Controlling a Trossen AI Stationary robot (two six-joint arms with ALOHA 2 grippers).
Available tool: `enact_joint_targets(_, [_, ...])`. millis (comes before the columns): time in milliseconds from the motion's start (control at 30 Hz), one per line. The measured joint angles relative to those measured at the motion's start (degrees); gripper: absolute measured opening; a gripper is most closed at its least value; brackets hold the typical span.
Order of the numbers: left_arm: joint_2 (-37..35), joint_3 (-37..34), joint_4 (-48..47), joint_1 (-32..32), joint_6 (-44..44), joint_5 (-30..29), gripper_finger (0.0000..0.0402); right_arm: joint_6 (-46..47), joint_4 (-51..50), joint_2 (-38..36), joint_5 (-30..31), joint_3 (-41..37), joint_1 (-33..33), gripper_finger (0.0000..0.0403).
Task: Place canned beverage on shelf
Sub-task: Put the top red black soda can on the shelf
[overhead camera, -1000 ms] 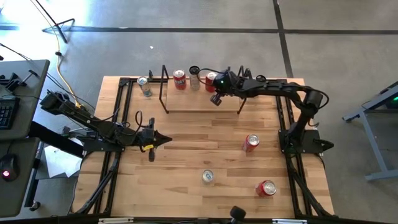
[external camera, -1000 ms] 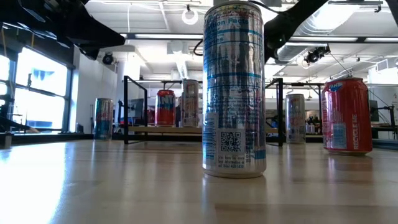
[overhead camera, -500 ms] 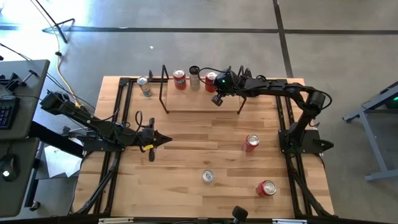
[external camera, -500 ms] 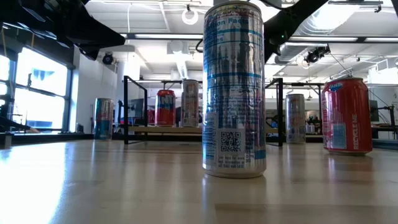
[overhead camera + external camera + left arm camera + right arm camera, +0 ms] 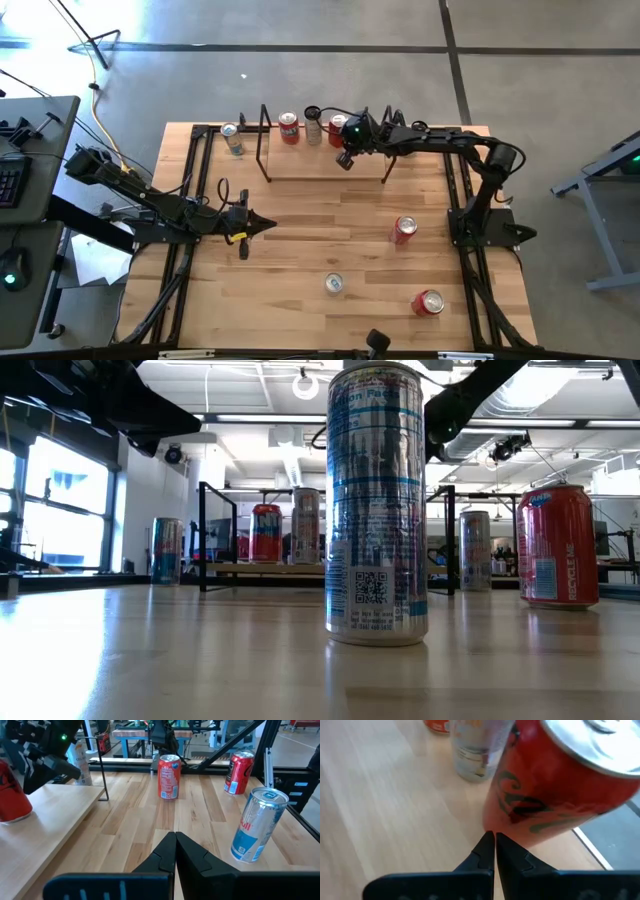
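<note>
While right gripper (image 5: 495, 840), fingers pressed together and empty, hangs just beside red can (image 5: 555, 785) on shelf (image 5: 300, 165), careless sweep risks toppling it. Left gripper (image 5: 175, 842) likewise closed, empty, waiting mid-table.

right hand (image 5: 343, 160) | shifted slightly left above shelf (image 5: 300, 168)

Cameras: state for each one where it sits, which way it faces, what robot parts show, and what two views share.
High: overhead, straight down; both arms, shelf.
Low: table-top height, level across; silver can close, arm parts overhead.
Left wrist: behind shut left gripper, facing across the table at cans.
Right wrist: behind shut right gripper, facing a red can.
Shared: high and low both show the shelf.
</note>
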Motion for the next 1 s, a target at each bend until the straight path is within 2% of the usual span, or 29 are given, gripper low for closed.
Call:
enact_joint_targets(133, [0.00,0.00,0.00,0.00,0.00,0.00,0.0000,-0.06,-1.16,-1.33,0.43,0.00,0.02,0.0000])
enact_joint_targets(467, [0.00,0.00,0.00,0.00,0.00,0.00,0.0000,-0.48,-5.52,-1.27,10.08,0.02,-0.10,0.0000])
enact_joint_targets(700, [0.00,0.00,0.00,0.00,-0.09,0.00,0.0000,-1.10,-0.89,-1.22,6.90,0.02,0.00,0.0000])
enact_joint_targets(1000, [0.00,0.00,-0.02,0.00,-0.09,0.00,0.0000,-2.20,-2.24,-2.36,2.97,0.02,0.91,0.0000])
